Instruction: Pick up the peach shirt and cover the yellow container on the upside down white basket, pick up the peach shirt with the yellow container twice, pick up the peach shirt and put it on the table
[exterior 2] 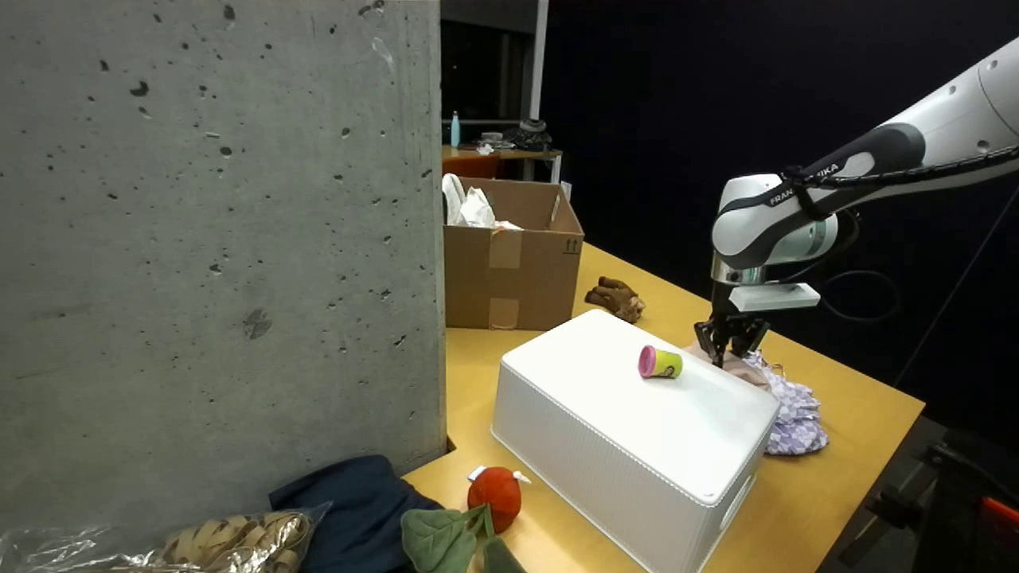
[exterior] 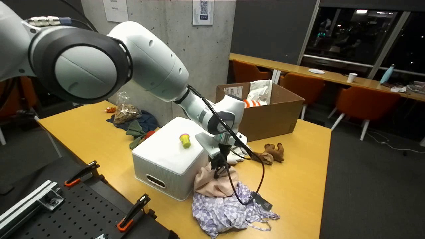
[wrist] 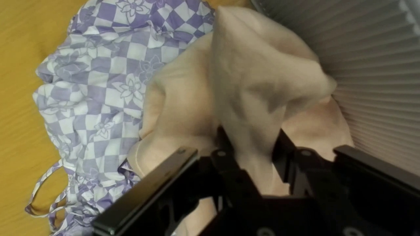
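The peach shirt [exterior: 211, 186] lies bunched on the table against the side of the upside-down white basket [exterior: 162, 146]. My gripper [exterior: 219, 171] points down into the shirt. In the wrist view my fingers [wrist: 252, 141] close on a bunched fold of the peach shirt [wrist: 183, 108], which fills the gap between them. The shirt is mostly hidden behind the basket [exterior 2: 605, 382] in an exterior view [exterior 2: 747, 372]. The yellow container [exterior: 185, 142] with a pink end rests on top of the basket; it looks to lie on its side [exterior 2: 662, 364].
A purple checkered garment [exterior: 215, 212] lies beside and partly under the peach shirt. A cardboard box [exterior: 269, 121], a brown plush toy [exterior: 275, 153] and a white cloth item [exterior: 234, 157] are behind. Navy cloth [exterior 2: 358, 509] and a red plush [exterior 2: 495, 495] lie on the basket's far side.
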Controlling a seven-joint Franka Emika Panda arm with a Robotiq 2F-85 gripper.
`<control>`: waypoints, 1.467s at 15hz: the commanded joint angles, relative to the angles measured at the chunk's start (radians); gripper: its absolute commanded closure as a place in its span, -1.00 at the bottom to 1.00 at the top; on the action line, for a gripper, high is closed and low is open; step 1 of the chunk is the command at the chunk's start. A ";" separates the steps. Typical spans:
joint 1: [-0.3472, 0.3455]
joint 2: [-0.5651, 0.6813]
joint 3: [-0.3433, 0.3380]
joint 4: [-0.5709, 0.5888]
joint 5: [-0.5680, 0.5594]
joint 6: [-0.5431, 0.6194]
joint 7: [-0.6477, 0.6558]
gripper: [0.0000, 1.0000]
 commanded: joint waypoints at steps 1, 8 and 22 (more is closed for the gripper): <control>-0.006 0.024 -0.002 0.070 0.007 -0.052 -0.007 0.90; 0.044 -0.226 -0.040 -0.118 -0.031 0.006 0.012 0.98; 0.387 -0.667 0.022 -0.479 -0.254 -0.041 0.157 0.28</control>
